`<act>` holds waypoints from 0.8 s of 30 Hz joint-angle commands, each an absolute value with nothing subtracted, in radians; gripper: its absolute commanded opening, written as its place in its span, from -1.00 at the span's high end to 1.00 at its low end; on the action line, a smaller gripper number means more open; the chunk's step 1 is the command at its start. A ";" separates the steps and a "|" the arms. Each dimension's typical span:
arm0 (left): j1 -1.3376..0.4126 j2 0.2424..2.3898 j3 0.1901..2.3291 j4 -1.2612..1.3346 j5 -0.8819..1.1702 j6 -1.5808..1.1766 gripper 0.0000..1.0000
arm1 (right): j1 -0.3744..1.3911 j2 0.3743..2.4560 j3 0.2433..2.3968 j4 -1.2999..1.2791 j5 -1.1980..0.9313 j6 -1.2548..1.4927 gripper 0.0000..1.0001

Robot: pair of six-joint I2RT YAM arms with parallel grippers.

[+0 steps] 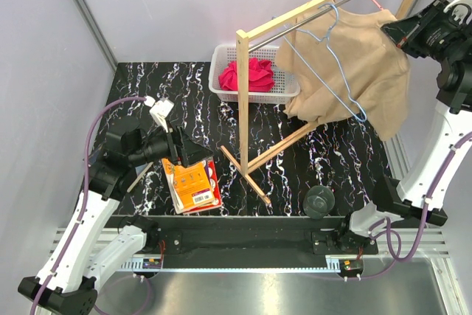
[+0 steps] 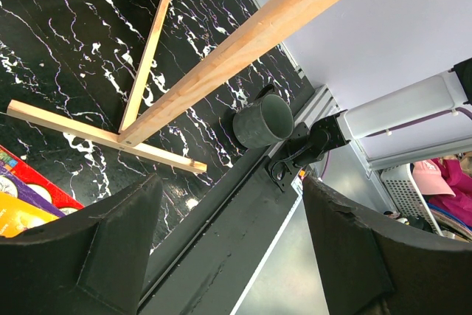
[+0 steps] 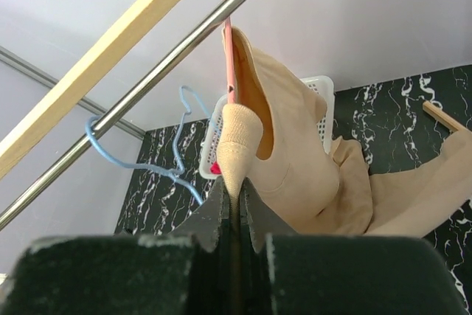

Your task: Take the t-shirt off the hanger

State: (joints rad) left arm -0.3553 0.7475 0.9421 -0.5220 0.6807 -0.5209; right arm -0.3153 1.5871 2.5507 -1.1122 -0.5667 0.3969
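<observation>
The wooden rack (image 1: 243, 101) is the biggest worry: if the shirt snags, a hard pull could drag or tip the light frame on the desk (image 1: 339, 160). The t-shirt (image 1: 369, 64) hangs bunched at the rack's right end, partly draped on the pink hanger (image 1: 345, 75), so the fabric might stretch. The hanger's hook could also slide along the metal rail (image 3: 158, 82) or lift off and travel with the cloth. The grip covers only a small fold and may slip. The right arm is raised high beside the rail, its right end effector (image 3: 232, 204) pinched closed on that fold. The left arm sits low at the desk's left, its left end effector (image 2: 228, 256) spread wide and empty.
</observation>
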 commanded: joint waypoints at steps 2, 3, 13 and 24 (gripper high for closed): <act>-0.360 0.735 0.950 -0.479 0.683 -0.528 -0.60 | -0.316 1.559 2.450 -1.014 -0.529 0.382 1.00; -0.359 0.735 0.950 -0.479 0.681 -0.526 -0.60 | -0.318 1.551 2.406 -1.014 -0.522 0.376 1.00; -0.357 0.745 0.937 -0.469 0.667 -0.518 -0.60 | -0.318 1.334 1.943 -0.896 -0.413 0.305 1.00; -0.351 0.779 0.851 -0.335 0.698 -0.603 -0.60 | -0.316 1.043 1.255 -0.560 -0.655 0.419 1.00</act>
